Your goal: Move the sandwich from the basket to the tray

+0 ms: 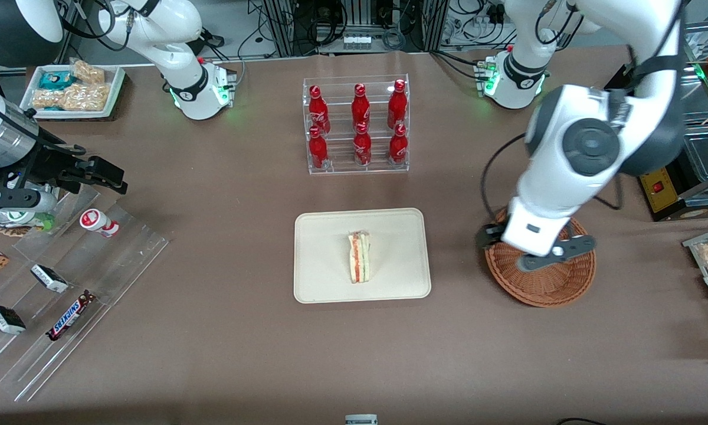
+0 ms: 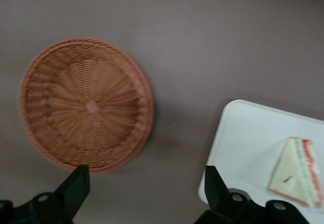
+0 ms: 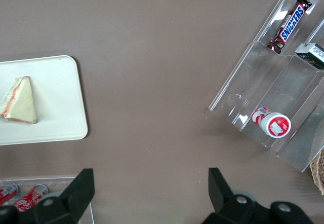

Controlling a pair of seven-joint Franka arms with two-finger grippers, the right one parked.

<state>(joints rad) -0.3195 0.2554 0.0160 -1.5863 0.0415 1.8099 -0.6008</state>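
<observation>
Sandwich [image 1: 360, 257] sits on the tray [image 1: 318, 283], job looks done; gripper [image 2: 144, 186] hangs open and empty above the bare basket [image 2: 86, 105] (retreat next, presumably).

Clear rack of six red bottles [image 1: 357, 126], Snickers bar [image 1: 71, 316], snack tray [image 1: 74, 90]

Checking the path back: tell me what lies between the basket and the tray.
Only bare brown tabletop separates the basket from the tray, per the left wrist view. The open gripper hangs above that gap; the sandwich lies on the tray.
</observation>
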